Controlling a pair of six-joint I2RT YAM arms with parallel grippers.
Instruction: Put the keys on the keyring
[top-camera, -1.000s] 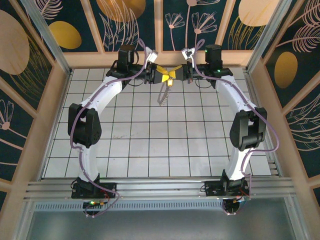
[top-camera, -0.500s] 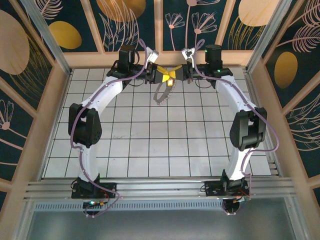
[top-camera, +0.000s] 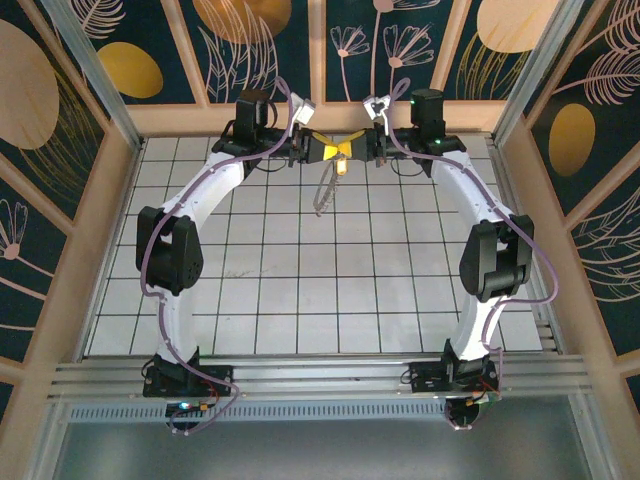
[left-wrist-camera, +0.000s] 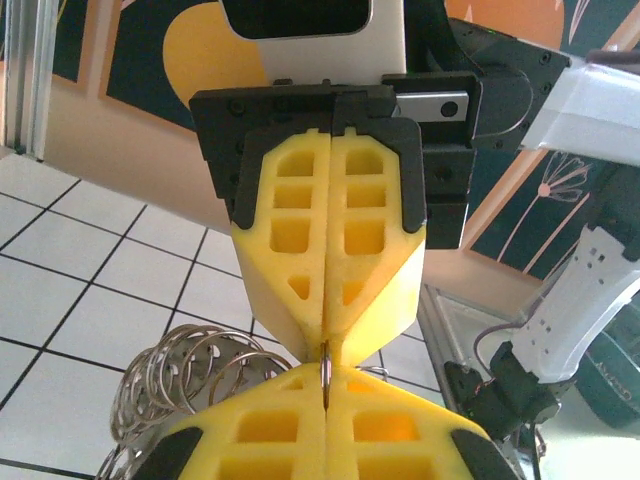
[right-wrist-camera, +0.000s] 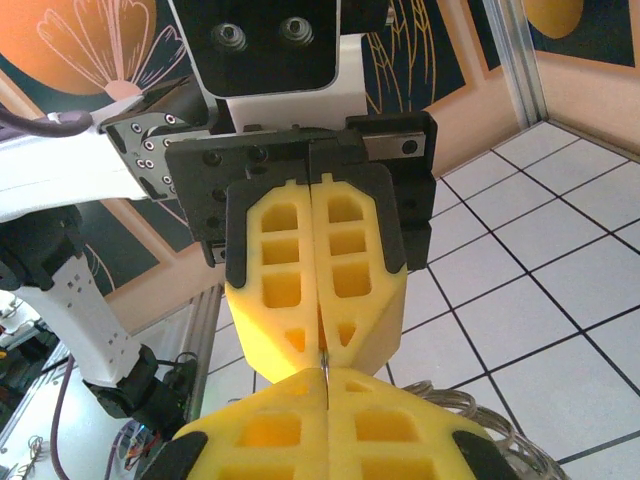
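While the hands meet tip to tip: the left hand and the right hand are raised over the far end of the counter, nose against nose.
Left hand: its fingers are pressed together, with a thin metal piece caught in the seam at their tips.
Right hand: its fingers are likewise together, and from the left wrist the same piece runs up into their tips.
Thin metal piece: it is too narrow and too deep in the yellow foam to say whether it belongs to the key or to the keyring.
Keyring: it hangs clear of the counter under the joined tips. From above it is a thin strand drooping toward the near left, and beside the left hand's fingers it is a bunch of silvery loops.
Key: its yellow-orange tag is a small speck just below the tips, at the top of the hanging keyring.
Done so far: key and keyring are both off the counter and brought to one point between the two hands.
Left to do: as I judge it, the threading itself. The key has to slide fully onto the loop, the loop has to be secured, and both hands have to let go.
Progress: about midway, at the fiddly joining step.
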